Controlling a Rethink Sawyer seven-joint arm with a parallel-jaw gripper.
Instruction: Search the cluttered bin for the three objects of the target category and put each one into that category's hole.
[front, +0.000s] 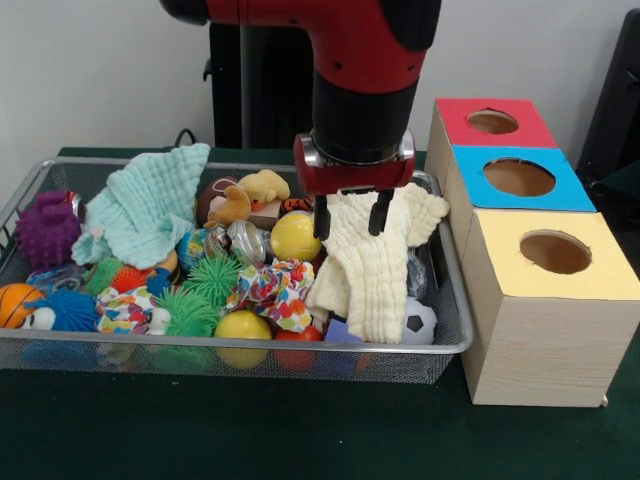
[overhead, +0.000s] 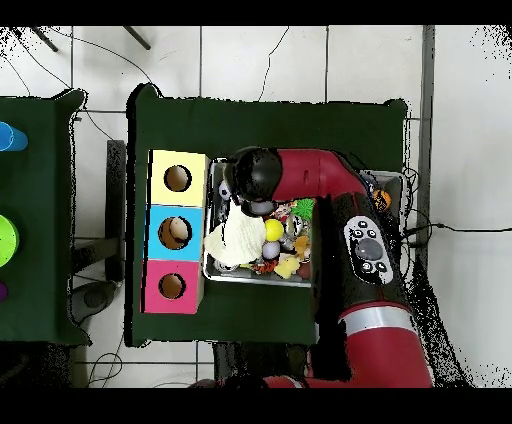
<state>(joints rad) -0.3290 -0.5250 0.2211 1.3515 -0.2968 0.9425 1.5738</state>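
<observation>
The silver wire-mesh bin is full of toys. A knotted bundle of white fabric with coloured patches lies in the middle front. A second bundle lies at the front left. A third does not show. My gripper hangs over the top of a cream cloth at the bin's right end, with its fingers apart and open. The yellow-topped box's hole is to the right of the bin, and also shows in the overhead view. There the arm hides the gripper.
A mint cloth covers the bin's back left. A purple spiky toy, green spiky balls, a yellow ball, a plush toy and a small soccer ball lie around. The blue-topped box and the red-topped box stand behind the yellow one.
</observation>
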